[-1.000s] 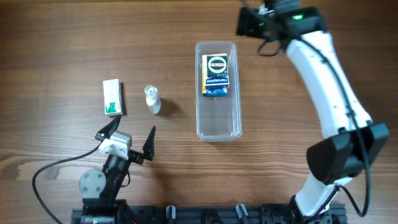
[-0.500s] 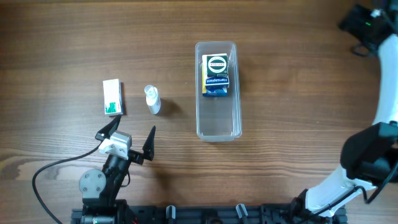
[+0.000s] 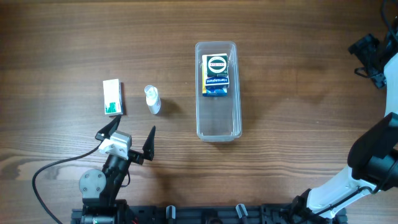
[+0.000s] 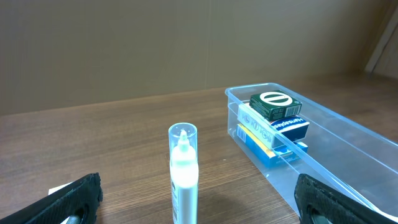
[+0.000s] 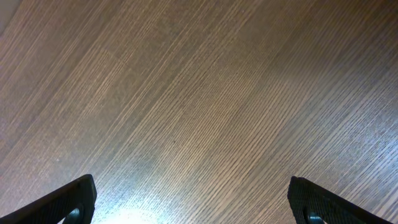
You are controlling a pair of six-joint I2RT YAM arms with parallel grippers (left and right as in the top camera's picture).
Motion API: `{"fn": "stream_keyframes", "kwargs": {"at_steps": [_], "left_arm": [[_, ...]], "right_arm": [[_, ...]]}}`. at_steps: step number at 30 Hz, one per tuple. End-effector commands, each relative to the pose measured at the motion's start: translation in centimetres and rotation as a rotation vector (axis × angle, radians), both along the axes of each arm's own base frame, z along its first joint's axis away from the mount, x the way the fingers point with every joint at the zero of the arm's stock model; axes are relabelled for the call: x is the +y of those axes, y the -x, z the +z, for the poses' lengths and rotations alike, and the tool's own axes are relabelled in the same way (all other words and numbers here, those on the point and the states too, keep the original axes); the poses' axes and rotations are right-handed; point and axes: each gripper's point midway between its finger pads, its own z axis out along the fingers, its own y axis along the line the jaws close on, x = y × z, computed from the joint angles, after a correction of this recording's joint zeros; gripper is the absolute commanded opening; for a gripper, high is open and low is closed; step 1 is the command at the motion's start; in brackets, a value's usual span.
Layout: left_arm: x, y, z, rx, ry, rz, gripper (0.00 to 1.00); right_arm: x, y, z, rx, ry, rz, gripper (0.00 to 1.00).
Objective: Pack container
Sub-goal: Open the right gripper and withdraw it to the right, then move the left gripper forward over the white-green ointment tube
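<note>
The clear plastic container (image 3: 217, 118) lies lengthwise at the table's centre, holding a blue box with a dark green box on top (image 3: 216, 74) at its far end; both show in the left wrist view (image 4: 277, 118), inside the container (image 4: 336, 155). A small white bottle with a clear cap (image 3: 152, 100) stands left of it, straight ahead of my open left gripper (image 3: 129, 138), as the left wrist view (image 4: 183, 174) shows. A white and green box (image 3: 112, 97) lies further left. My right gripper (image 3: 368, 53) is at the far right edge, open and empty over bare wood (image 5: 199, 112).
The left arm's base and cable (image 3: 93, 183) sit at the near left edge. The right arm (image 3: 373, 155) rises along the right side.
My right arm has swung from above the container's far end out to the table's far right edge. The left arm and all objects have not moved.
</note>
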Motion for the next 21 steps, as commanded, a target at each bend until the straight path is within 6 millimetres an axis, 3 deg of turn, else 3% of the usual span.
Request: {"fn": "stream_keyframes", "kwargs": {"at_steps": [1,5,11,16,21], "left_arm": [[-0.4,0.2,-0.2,0.002,0.002,-0.028,1.0],[0.0,0.0,1.3,-0.06,-0.002,-0.003,1.0],[-2.7,1.8,6.3,-0.267,-0.012,-0.176,1.0],[-2.6,2.7,9.6,-0.243,0.032,-0.172,1.0],[-0.4,2.6,13.6,-0.019,0.019,-0.033,1.0]], "right_arm": [[0.1,-0.1,-0.7,0.002,-0.018,-0.012,1.0],[0.1,-0.1,-0.7,0.002,-0.018,-0.012,1.0],[0.1,-0.2,-0.7,0.001,-0.018,-0.012,1.0],[0.1,-0.1,-0.7,0.001,-0.018,-0.013,1.0],[0.1,-0.1,-0.7,0.002,-0.018,-0.012,1.0]]}}
